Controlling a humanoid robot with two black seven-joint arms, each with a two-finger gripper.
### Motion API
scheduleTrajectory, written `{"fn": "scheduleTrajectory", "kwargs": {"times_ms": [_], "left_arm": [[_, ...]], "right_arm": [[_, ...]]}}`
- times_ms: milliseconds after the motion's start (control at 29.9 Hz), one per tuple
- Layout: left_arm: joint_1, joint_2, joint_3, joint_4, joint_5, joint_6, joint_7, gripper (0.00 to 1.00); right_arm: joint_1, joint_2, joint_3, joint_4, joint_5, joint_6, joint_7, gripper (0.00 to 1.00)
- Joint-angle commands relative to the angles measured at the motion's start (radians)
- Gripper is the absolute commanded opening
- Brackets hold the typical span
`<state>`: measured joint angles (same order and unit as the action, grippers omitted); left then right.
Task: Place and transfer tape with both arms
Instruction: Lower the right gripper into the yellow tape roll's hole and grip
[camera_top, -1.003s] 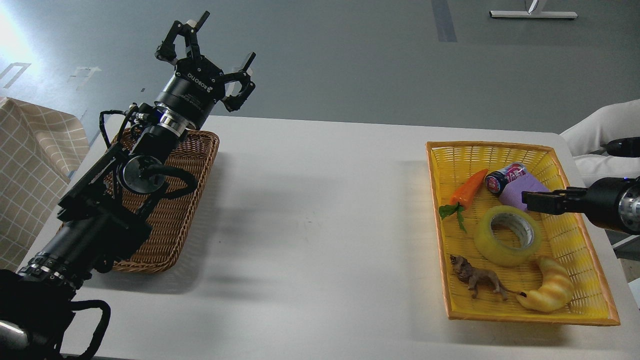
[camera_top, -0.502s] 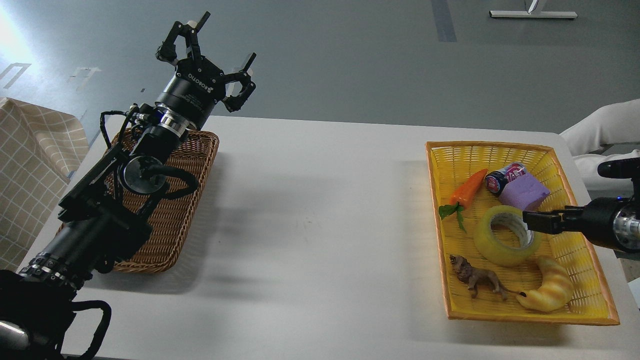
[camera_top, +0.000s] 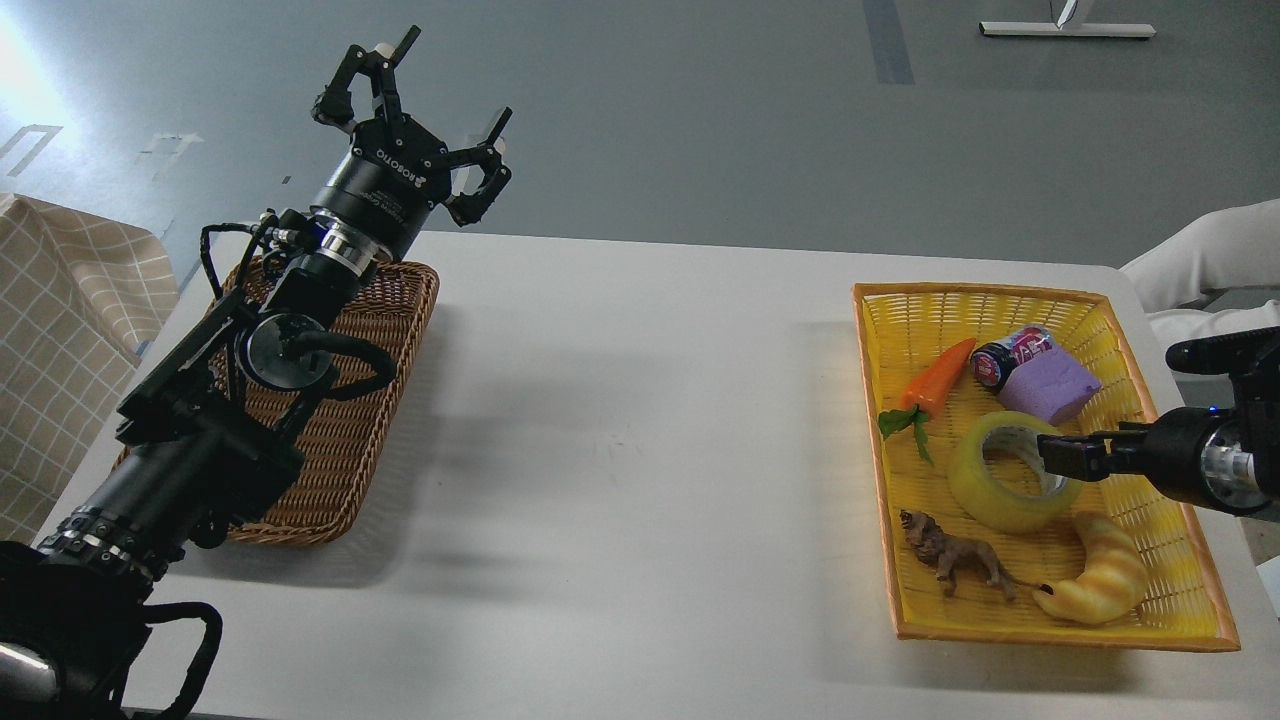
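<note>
The tape (camera_top: 1005, 485), a translucent yellow roll with a grey-white core, lies flat in the yellow basket (camera_top: 1170, 530) on the right of the white table. My right gripper (camera_top: 1062, 457) reaches in from the right edge and sits over the roll's right rim; it is dark and seen side-on, so its fingers cannot be told apart. My left gripper (camera_top: 420, 95) is held high above the far end of the brown wicker basket (camera_top: 330, 470), fingers spread open and empty.
The yellow basket also holds a toy carrot (camera_top: 935, 378), a small can (camera_top: 1005, 358), a purple block (camera_top: 1050, 390), a toy lion (camera_top: 950, 555) and a croissant toy (camera_top: 1095, 583). A checked cloth (camera_top: 60, 330) is at the left edge.
My right gripper has moved down and toward me, from over the purple block to the tape's right rim. The left arm has barely moved.
</note>
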<state>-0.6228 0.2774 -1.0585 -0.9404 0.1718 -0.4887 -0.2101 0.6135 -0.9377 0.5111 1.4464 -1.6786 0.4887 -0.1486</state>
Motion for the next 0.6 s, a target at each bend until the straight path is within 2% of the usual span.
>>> {"fn": "scheduleTrajectory", "kwargs": {"times_ms": [0,568], "left_arm": [[0.000,0.000,0.000,-0.001,0.000,0.000,0.000,0.98],[-0.002,0.008,-0.001,0.000,-0.002,0.000,0.000,0.98]], "right_arm": [[-0.003,0.011,-0.002,-0.006,-0.015,0.000,0.000,0.87],[-0.017,0.076,-0.002,-0.069,-0.033,0.000,0.000,0.82]]}}
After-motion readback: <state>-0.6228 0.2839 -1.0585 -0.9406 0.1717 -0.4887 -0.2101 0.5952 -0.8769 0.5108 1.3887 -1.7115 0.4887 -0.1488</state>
